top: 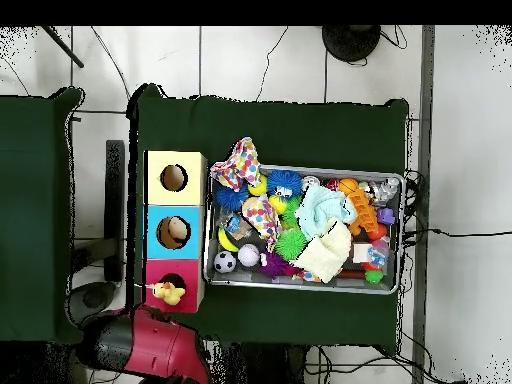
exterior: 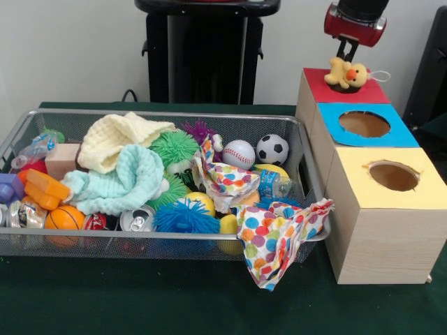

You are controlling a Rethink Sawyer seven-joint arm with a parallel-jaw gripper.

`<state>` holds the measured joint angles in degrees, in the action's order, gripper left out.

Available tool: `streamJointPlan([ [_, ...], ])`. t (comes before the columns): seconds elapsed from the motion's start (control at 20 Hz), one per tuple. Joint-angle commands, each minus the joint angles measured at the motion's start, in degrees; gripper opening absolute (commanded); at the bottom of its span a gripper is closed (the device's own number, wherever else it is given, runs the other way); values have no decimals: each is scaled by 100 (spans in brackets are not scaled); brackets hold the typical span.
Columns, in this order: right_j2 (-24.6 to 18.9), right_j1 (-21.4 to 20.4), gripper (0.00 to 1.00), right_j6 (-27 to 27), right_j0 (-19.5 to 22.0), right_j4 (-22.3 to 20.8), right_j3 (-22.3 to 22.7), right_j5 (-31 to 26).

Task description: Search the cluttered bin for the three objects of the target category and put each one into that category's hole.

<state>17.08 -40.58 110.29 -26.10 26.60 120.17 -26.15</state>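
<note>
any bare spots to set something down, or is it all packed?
Bare green table cloth in front of the bin, up to the yellow box; the dotted cloth hangs into its right end. Inside the bin it is packed edge to edge. The red hole is blocked by the yellow duck under the gripper.

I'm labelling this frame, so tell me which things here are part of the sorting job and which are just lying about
In the job:
- gripper, above the red box
- yellow duck toy, over the red-surround hole
- wire mesh bin

Lying about:
- blue-surround hole
- yellow-surround hole
- polka-dot cloth draped over the bin's rim
- soccer ball
- baseball
</note>
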Motion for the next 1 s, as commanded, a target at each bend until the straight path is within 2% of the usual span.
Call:
streamJointPlan([
  [0.05,-386,-28,0,1244,272,223,-292,-11],
  [0.75,-497,-206,0,1142,487,219,-340,-285],
  [1.0,-507,-184,0,1096,527,171,-380,-177],
])
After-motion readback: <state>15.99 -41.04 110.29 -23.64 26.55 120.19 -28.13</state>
